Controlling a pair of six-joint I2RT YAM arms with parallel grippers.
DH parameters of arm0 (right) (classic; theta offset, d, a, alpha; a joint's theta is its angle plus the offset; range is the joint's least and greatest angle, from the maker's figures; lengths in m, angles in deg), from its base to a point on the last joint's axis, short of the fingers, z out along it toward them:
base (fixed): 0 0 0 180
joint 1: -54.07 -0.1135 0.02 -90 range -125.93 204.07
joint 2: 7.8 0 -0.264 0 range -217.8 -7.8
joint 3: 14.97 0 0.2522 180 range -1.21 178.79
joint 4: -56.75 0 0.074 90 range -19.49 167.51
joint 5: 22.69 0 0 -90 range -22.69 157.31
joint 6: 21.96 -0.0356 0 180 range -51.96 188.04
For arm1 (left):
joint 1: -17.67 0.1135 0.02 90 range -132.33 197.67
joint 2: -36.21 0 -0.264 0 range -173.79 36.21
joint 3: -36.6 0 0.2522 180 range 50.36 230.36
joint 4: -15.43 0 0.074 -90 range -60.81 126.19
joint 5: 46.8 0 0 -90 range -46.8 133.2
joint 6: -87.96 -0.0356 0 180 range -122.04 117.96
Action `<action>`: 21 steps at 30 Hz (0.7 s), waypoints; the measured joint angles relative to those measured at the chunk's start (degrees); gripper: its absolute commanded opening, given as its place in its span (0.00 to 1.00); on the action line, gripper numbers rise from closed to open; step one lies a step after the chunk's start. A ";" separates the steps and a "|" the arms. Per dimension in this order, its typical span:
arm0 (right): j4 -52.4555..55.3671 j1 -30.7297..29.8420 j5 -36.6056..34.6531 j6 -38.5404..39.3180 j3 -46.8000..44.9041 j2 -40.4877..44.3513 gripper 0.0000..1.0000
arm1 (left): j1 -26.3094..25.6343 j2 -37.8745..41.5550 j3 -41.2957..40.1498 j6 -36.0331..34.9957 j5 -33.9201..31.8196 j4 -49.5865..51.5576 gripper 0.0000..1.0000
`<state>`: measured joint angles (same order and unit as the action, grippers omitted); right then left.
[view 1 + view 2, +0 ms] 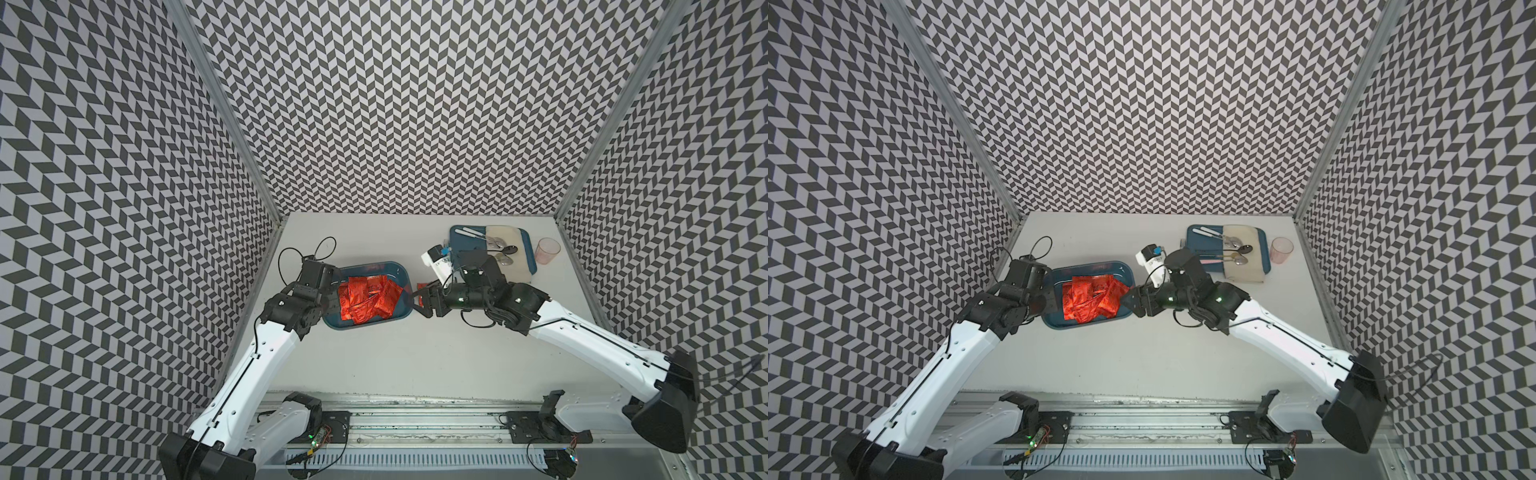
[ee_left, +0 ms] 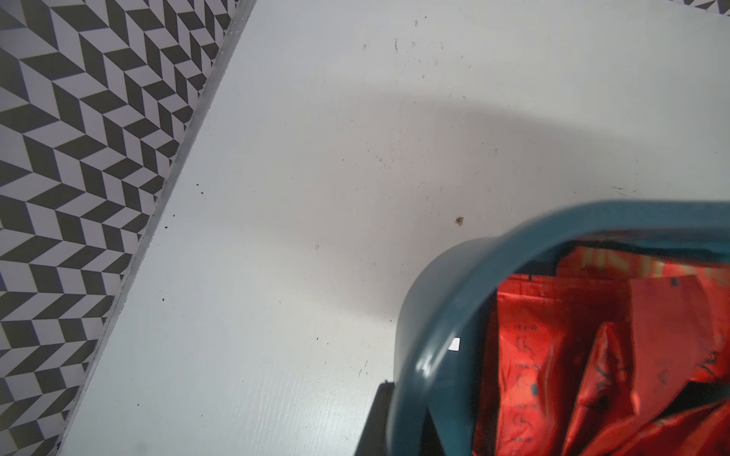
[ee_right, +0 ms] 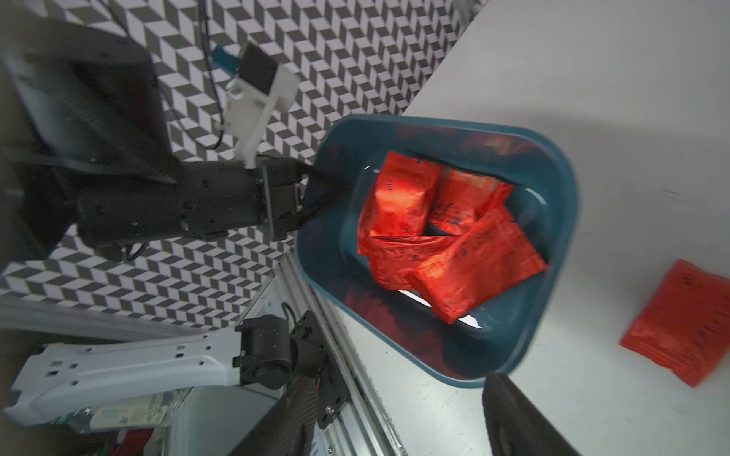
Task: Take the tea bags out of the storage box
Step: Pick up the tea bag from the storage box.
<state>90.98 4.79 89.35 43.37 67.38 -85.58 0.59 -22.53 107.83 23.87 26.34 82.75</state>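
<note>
1. While the left gripper [image 3: 326,185] is clamped on one end wall of the storage box [image 1: 374,265], the box is held above the table [image 1: 415,365].
2. Most tea bags [image 1: 365,301] lie heaped inside the box.
3. One loose tea bag [image 3: 679,323] lies on the table just beside the opposite end.
4. At that end, the right gripper [image 1: 417,300] hovers with fingers spread, holding nothing.

The dark blue storage box [image 1: 370,268] holds a heap of shiny red tea bags [image 1: 365,301]. One more tea bag [image 3: 679,321] lies flat just outside it.
</note>
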 measured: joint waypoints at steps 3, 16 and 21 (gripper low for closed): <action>-1.77 -2.16 1.38 -0.33 4.37 -5.42 0.63 | 0.00 -0.31 0.00 -0.37 0.15 0.00 0.00; -5.68 0.11 4.87 1.90 14.84 -25.22 0.52 | -0.02 -0.79 0.00 -0.96 1.62 -0.85 0.00; -8.46 4.81 9.70 0.46 16.13 -28.26 0.51 | -0.02 -1.27 0.00 -1.07 3.39 -0.92 0.00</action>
<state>82.52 9.60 99.06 43.83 83.51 -113.84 0.57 -23.79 107.83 22.80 29.72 81.83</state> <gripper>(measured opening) 0.512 0.076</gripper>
